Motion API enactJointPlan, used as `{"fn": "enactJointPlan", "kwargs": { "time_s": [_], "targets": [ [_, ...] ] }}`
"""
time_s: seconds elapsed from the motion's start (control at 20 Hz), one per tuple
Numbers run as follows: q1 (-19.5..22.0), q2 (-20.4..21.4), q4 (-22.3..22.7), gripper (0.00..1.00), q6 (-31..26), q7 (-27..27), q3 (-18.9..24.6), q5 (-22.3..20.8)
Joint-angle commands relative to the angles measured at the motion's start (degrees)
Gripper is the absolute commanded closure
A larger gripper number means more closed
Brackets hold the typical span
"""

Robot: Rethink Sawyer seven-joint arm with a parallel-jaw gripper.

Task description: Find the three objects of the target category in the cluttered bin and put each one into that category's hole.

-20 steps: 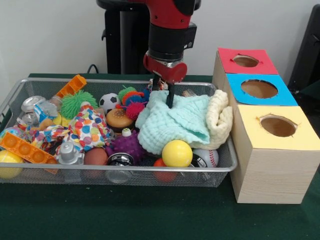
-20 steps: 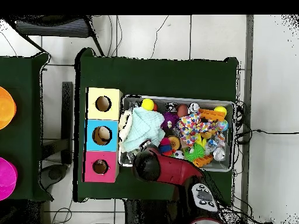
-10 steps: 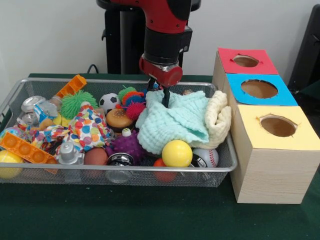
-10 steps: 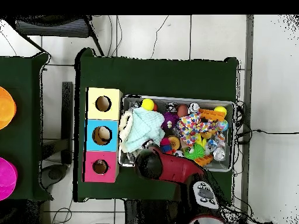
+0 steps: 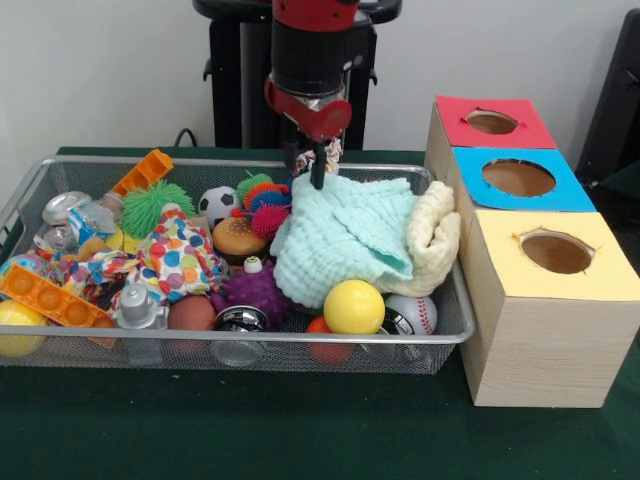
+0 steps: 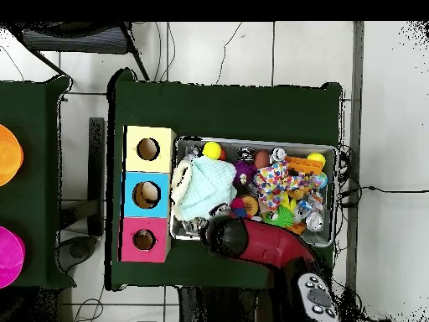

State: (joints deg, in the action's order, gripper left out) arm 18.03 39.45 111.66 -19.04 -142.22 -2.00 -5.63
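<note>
A wire bin (image 5: 60,168) is packed with toys and cloths. A mint cloth (image 5: 345,235) lies at its right side, against a rolled cream cloth (image 5: 435,235). A polka-dot cloth (image 5: 180,255) lies left of centre. My gripper (image 5: 311,168) hangs just above the mint cloth's far left edge, clear of it. A small speckled thing shows at its tip, and I cannot tell whether it is held. In the overhead view the arm (image 6: 251,241) covers the gripper, beside the mint cloth (image 6: 204,184). Three boxes carry holes: red (image 5: 490,122), blue (image 5: 518,178), yellow (image 5: 556,252).
Around the cloths lie a yellow ball (image 5: 354,306), a baseball (image 5: 413,315), a purple spiky ball (image 5: 255,290), a green spiky ball (image 5: 156,205), a small football (image 5: 217,204) and orange blocks (image 5: 48,298). The boxes stand tight against the bin's right end.
The gripper has risen out of the mint cloth and shifted left toward the bin's far rim. The cloth is still rumpled.
</note>
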Motion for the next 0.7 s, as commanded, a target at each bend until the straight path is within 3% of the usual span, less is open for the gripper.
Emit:
{"fn": "enactJointPlan", "kwargs": {
  "time_s": [0.05,0.25,0.5,0.7],
  "targets": [
    [5.91,9.59,3.39,0.00,-7.80,5.77,9.45,1.16],
    [7.81,9.13,3.58,0.00,-5.95,5.19,11.51,0.22],
    [9.34,-0.60,1.34,0.00,5.25,3.03,12.55,-3.68],
    [9.05,-4.63,-0.06,0.00,10.00,1.48,12.25,-5.07]
  ]
}}
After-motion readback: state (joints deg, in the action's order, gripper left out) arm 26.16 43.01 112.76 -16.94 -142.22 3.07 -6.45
